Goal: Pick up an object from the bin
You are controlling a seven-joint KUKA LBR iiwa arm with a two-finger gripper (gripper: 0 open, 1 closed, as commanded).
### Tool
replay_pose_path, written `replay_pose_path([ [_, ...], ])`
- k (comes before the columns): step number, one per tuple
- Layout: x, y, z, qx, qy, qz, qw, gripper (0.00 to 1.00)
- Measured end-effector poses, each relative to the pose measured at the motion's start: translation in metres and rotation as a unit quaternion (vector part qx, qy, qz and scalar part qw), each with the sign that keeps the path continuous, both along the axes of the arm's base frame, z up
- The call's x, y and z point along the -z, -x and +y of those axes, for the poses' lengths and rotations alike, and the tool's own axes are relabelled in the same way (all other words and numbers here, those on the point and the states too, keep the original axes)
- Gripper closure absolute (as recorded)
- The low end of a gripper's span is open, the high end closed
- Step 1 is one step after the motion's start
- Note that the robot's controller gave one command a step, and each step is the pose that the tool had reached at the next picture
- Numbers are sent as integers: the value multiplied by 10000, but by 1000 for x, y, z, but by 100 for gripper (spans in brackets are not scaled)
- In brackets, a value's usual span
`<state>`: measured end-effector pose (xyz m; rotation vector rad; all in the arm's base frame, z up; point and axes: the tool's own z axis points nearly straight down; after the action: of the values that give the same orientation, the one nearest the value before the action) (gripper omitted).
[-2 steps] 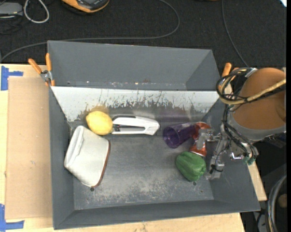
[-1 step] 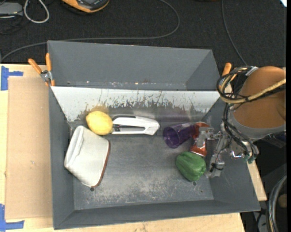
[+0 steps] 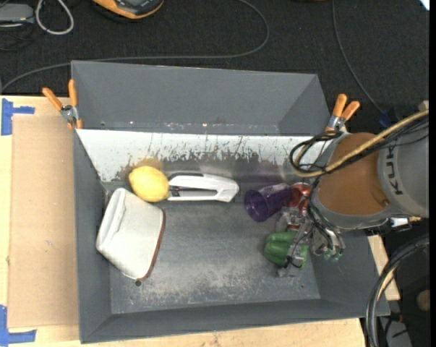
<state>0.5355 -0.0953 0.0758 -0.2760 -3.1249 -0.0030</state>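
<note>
Several small things lie spread over the floor of the grey metal bin [image 3: 203, 302]. Farthest left is a white, box-like case [image 3: 131, 233] with rounded corners and a brown edge, lying tilted; it looks smooth and too broad for an easy grip. Touching its upper corner is a yellow lemon [image 3: 149, 183], round and matt, likely firm but prone to roll. Just beside the lemon lies a long white plastic tool [image 3: 203, 189] with a dark slot along it, hard and glossy.

Right of the middle, a purple cup [image 3: 264, 202] lies on its side, translucent and thin-walled, with a small red thing [image 3: 301, 192] close to it that is too hidden to name.

Near the bin's right front corner lies a small green bell pepper. The pincer [image 3: 301, 250] is down right against it, at its right side; whether the pincer is spread or pinching I cannot tell, since the wrist and cables cover it.

The green pepper seems the likeliest pick. It looks like light, stiff plastic, probably slippery and apt to roll or skid away. Taking it across its lobed body should hold best.
</note>
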Motion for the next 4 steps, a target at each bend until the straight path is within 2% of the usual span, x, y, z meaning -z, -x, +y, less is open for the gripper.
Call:
replay_pose_path([
  [1, -62, 0, -9, 90, 13, -58, 9999, 0],
  [2, 4, 5, 0, 15, -15, 68, 10000, 0],
  [3, 6, 0, -4, 503, 5, -53, 9987, 0],
  [4, 4, 3, 0, 113, -10, 30, 9999, 100],
])
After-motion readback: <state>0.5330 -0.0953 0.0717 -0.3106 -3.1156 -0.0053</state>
